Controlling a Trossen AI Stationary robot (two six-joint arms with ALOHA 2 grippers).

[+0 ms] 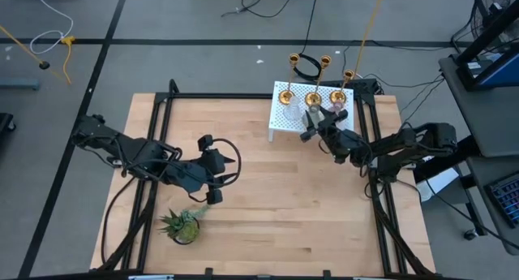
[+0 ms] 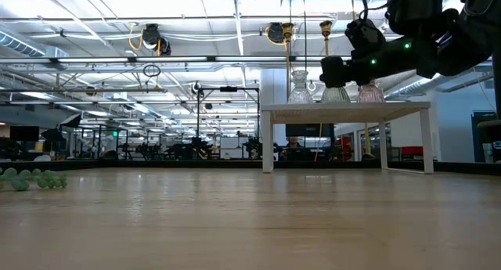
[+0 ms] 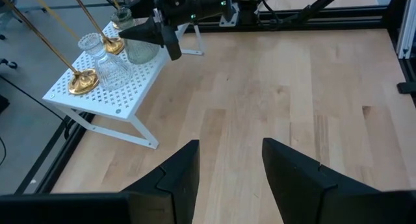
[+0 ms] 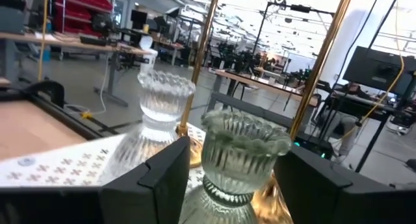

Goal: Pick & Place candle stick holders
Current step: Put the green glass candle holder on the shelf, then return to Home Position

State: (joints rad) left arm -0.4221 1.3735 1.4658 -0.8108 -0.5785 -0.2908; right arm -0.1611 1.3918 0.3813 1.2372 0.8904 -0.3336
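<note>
A white perforated shelf [image 1: 280, 122] stands at the table's far side. At its back stand three brass holders [image 1: 285, 95], [image 1: 313, 97], [image 1: 339, 96]. In front of them stand a clear glass holder [image 1: 293, 114], a greenish one [image 3: 140, 49] and a pinkish one [image 1: 335, 109]. My right gripper [image 4: 234, 149] is at the shelf's near edge, open. Its fingers stand on either side of the greenish holder's cup [image 4: 244, 146], which stands upright on the shelf [image 2: 335, 94]. My left gripper [image 3: 231, 159] is open and empty above the table's middle left [image 1: 212, 170]. My right gripper's fingers [image 4: 162, 178] come level from the table's near right side and flank the greenish holder's ribbed cup [image 4: 214, 149]. I cannot tell whether they touch it. The holder stands upright on the shelf.
A small spiky green potted plant [image 1: 182, 225] stands near the table's front left, close to my left arm. Tall brass stems [image 4: 201, 55] rise just behind the glass holders. Bare wood lies between the shelf and the near edge.
</note>
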